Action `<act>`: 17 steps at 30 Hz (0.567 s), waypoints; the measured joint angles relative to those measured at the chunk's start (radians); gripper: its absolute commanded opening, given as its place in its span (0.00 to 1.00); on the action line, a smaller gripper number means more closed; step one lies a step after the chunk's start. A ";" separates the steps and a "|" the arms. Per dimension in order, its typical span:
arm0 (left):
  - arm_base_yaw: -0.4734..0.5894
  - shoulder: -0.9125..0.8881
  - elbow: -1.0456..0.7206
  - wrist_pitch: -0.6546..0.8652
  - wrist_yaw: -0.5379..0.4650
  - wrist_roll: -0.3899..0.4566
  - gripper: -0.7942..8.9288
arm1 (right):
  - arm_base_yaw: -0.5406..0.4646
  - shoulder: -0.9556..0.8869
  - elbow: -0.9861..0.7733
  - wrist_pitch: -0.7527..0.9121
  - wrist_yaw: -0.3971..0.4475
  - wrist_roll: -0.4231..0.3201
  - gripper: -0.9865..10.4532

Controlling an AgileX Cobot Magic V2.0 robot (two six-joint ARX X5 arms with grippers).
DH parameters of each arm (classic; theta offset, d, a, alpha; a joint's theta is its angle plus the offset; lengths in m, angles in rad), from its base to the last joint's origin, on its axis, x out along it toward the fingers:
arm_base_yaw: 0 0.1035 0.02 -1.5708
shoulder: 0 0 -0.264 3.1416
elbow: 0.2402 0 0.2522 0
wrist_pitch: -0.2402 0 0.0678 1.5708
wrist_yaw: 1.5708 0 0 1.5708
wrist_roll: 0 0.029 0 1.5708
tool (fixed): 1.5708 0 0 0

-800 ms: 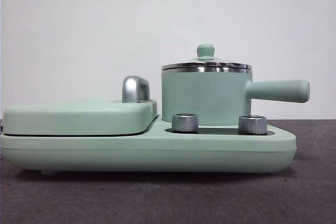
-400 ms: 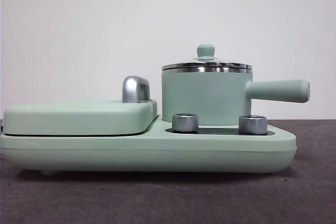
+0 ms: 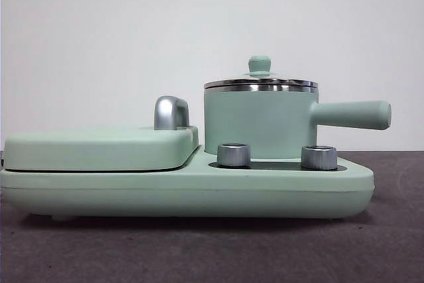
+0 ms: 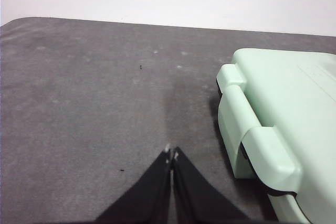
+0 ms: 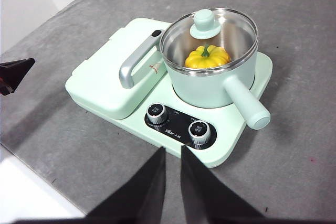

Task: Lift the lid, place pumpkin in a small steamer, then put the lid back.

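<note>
From the front view the pumpkin [image 5: 208, 57] is hidden behind the small steamer [image 3: 260, 122] wall — only the right wrist view shows it, glossy yellow-orange with a green stem, inside the pot under the glass lid [image 5: 206, 27]. The lid sits on the steel rim. The steamer stands on the mint-green base [image 3: 199, 190] with two steel knobs, on a grey table [image 4: 89, 103] before a white wall. The left gripper [image 4: 171, 155] is pinched closed; the right gripper [image 5: 173, 150] is narrowly parted — both hold nothing.
</note>
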 measured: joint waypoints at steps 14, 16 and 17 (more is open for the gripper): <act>0.000 0.000 0.000 0.000 0.000 0.000 0.09 | -0.292 -0.142 -0.313 0.379 -0.052 0.000 0.12; 0.000 0.000 0.000 0.000 0.000 0.000 0.09 | -0.366 -0.193 -0.418 0.499 -0.047 0.000 0.12; 0.000 0.000 0.000 0.000 0.000 0.000 0.09 | -0.412 -0.226 -0.483 0.575 -0.028 0.000 0.12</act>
